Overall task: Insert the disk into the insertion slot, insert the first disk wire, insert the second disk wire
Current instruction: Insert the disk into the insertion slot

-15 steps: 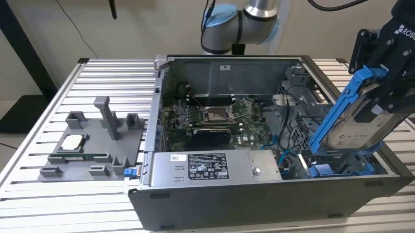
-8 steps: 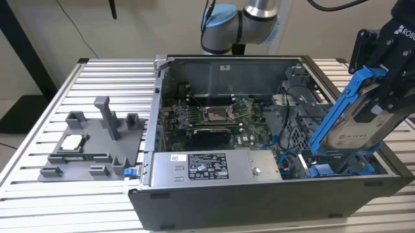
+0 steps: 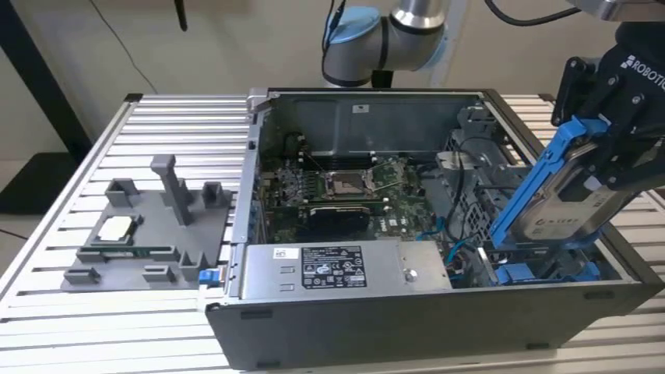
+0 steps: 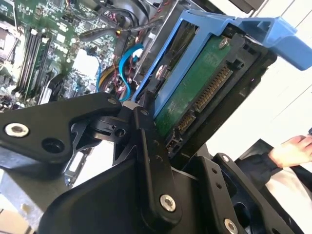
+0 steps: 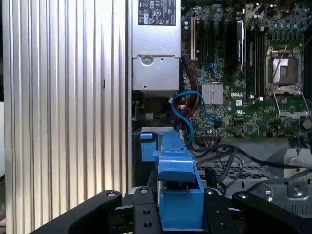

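My gripper [image 3: 613,152] is shut on the disk [image 3: 566,195], a silver drive in a bright blue carrier. I hold it tilted over the open computer case at the exterior view's right. Its lower end is still above the insertion slot [image 3: 469,218], the grey perforated bay with blue tabs [image 3: 535,273] at the case's near right corner. The second wrist view shows the disk's green board and connector [image 4: 195,83] clamped between my black fingers [image 4: 146,126]. In the first wrist view the blue carrier [image 5: 178,180] points toward the bay. A blue cable [image 5: 185,109] lies loose in the case beside the bay.
The grey power-supply box [image 3: 332,269] sits along the case's near wall, with the motherboard and its socket [image 3: 343,183] behind it. A grey parts fixture [image 3: 146,234] stands on the ribbed table at the exterior view's left. A person's hand [image 4: 292,148] is off to one side.
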